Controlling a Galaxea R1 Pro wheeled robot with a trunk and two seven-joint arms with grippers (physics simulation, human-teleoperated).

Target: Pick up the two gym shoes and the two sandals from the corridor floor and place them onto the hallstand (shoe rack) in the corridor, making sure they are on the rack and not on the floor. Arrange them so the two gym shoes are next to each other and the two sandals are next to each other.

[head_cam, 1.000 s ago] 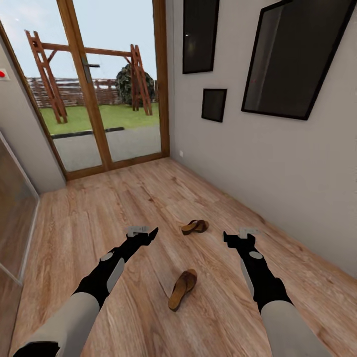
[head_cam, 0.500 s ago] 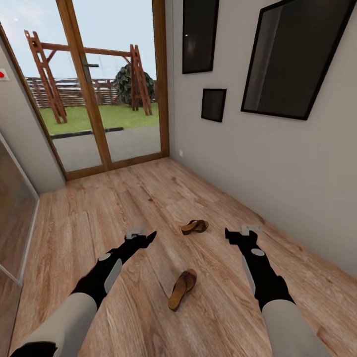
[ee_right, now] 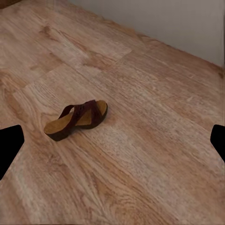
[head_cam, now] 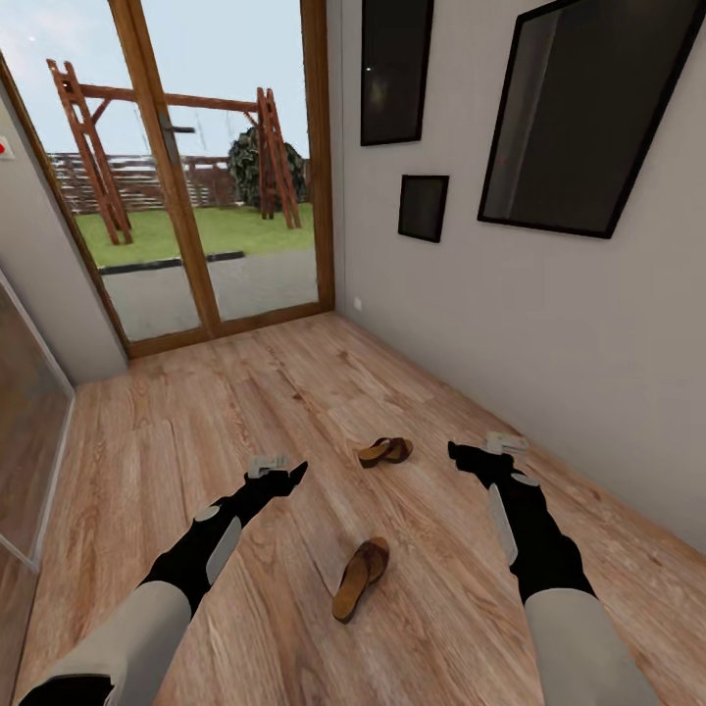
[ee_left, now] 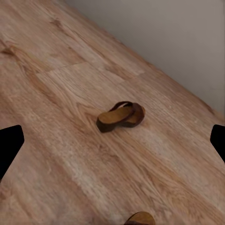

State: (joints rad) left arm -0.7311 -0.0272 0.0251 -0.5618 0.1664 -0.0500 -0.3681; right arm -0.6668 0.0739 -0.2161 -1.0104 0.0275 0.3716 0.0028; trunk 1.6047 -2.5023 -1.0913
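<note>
1. The corridor floor (head_cam: 196, 431) of light wood planks runs up to a glass door (head_cam: 196, 196) with a wooden frame; grass and a wooden swing frame lie beyond it.
2. Taking the near sandal (head_cam: 359, 579) as landmark: it lies flat on the floor, its long axis pointing away from the robot and slightly toward the wall.
3. The far sandal (head_cam: 384, 451) lies beyond the near sandal, closer to the door, and is well apart from it. In the left wrist view it (ee_left: 121, 116) sits mid-floor with its strap up; the right wrist view shows it (ee_right: 76, 119) too.
4. The left tool (head_cam: 279, 474) hovers over the floor to the left of the near sandal and farther forward. Its fingertips (ee_left: 10, 147) stand wide apart, holding nothing.
5. The right tool (head_cam: 480, 453) hangs to the right of the near sandal, near the grey wall (head_cam: 549, 324). Its fingertips (ee_right: 9, 147) are likewise spread wide and empty.
6. Three dark framed pictures (head_cam: 424, 206) hang on that wall.
</note>
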